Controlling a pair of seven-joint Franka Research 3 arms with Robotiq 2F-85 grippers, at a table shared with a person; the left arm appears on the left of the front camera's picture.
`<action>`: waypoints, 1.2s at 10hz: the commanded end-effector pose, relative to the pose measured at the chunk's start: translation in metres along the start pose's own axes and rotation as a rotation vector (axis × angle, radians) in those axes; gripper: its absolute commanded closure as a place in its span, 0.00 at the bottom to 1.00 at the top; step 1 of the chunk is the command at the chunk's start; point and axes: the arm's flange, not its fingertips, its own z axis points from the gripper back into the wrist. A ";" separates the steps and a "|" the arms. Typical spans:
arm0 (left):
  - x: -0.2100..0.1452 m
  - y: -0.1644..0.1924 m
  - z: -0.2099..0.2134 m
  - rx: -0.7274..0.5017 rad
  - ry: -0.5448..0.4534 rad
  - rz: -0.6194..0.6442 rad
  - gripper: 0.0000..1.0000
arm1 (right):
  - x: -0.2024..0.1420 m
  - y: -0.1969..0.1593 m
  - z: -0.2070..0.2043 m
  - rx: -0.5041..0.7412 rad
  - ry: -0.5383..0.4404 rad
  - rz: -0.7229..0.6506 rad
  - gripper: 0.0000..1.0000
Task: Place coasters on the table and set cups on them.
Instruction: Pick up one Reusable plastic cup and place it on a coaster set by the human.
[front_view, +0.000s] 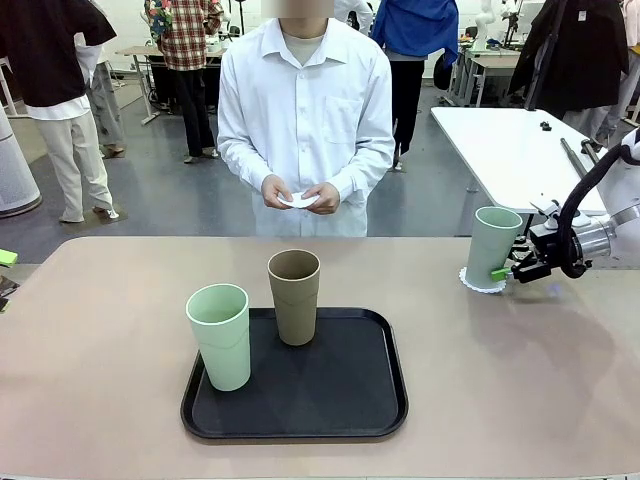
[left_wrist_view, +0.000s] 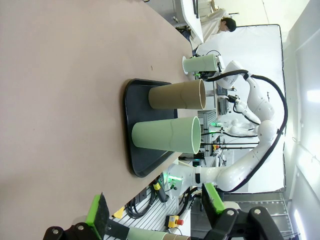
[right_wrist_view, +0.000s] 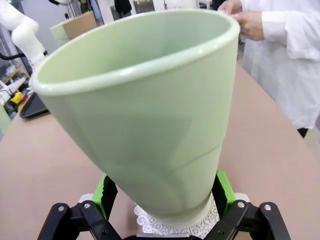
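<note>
A pale mint cup (front_view: 495, 245) (right_wrist_view: 150, 110) stands on a lacy white coaster (front_view: 475, 283) (right_wrist_view: 170, 225) at the right of the table (front_view: 100, 330). My right gripper (front_view: 502, 271) (right_wrist_view: 162, 200) is open, its green pads on either side of that cup's base. On the black tray (front_view: 350, 400) stand a brown cup (front_view: 294, 295) (left_wrist_view: 177, 95) and a second mint cup (front_view: 222, 335) (left_wrist_view: 167, 134). The person across the table holds another white coaster (front_view: 298, 200) in both hands. My left gripper (left_wrist_view: 155, 210) is open with nothing between its fingers, away from the tray.
The tray (left_wrist_view: 131, 100) sits at the front middle of the table. A white table (front_view: 500, 140) stands behind at the right. Bare tabletop lies left of the tray and between the tray and the right cup.
</note>
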 end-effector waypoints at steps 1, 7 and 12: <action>0.000 -0.001 0.001 -0.011 -0.009 0.002 0.00 | 0.008 0.000 0.010 0.002 0.054 -0.028 0.00; 0.000 -0.001 0.001 -0.011 -0.009 0.002 0.00 | 0.026 0.028 0.049 -0.059 0.230 -0.163 0.00; 0.000 -0.001 0.001 -0.011 -0.009 0.002 0.00 | 0.135 0.128 0.071 -0.297 0.508 -0.591 0.00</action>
